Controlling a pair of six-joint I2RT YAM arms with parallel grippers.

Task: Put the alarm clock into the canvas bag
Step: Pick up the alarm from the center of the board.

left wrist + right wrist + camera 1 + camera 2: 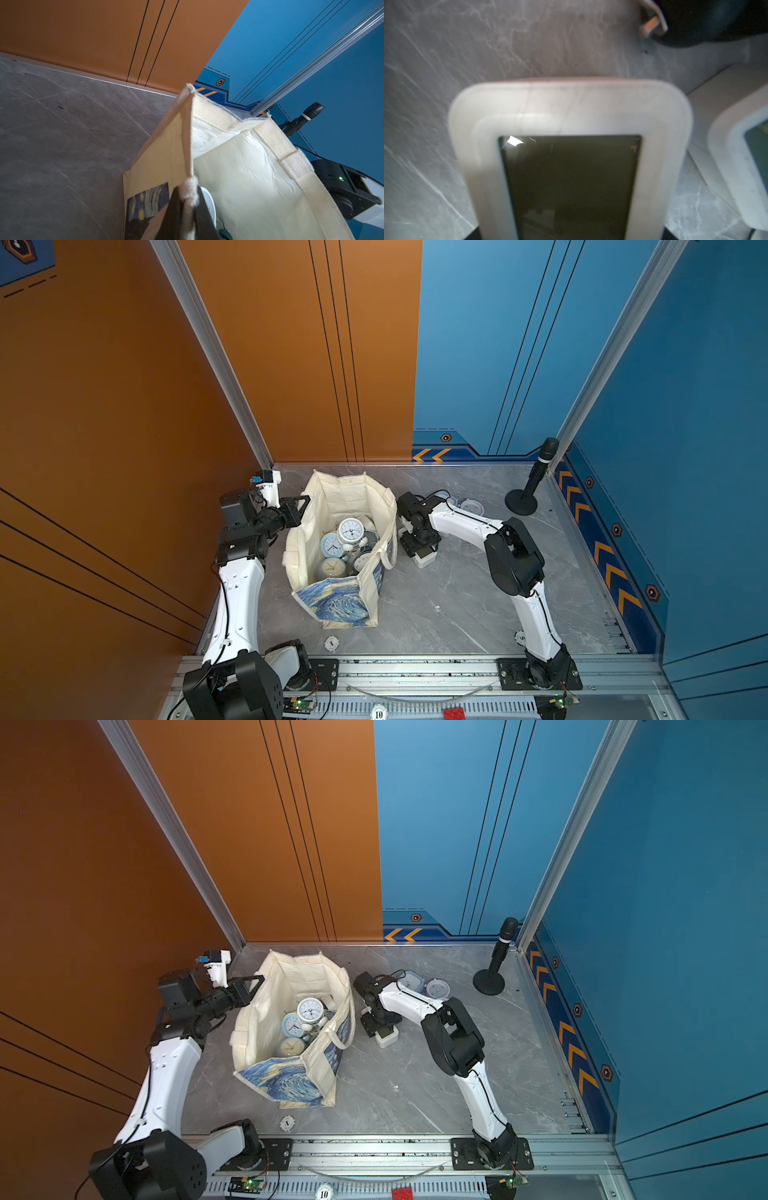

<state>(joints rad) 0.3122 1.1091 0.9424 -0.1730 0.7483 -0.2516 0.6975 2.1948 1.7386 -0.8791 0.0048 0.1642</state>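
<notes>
Cream canvas bag (332,601) stands open mid-counter (457,605), with several round clocks (349,531) already inside. Left hand (303,504) is pressed together on the bag's rim, pinning the mouth open. The alarm clock (424,560), a white rectangular one with a dark screen, lies on the counter just beside the bag's right wall. Right hand (419,549) is down over it, jaws straddling the case; can't tell if they bite yet.

Risks:
- The smooth plastic case could slip or tilt if gripped off-centre.
- A low lift would hit the bag wall or snag the hanging handle (390,560), dragging the rim out of the left pinch.
- Second white clock (737,145) sits close by and could get nudged.
- Dropping onto the pile may knock the clocks.
</notes>
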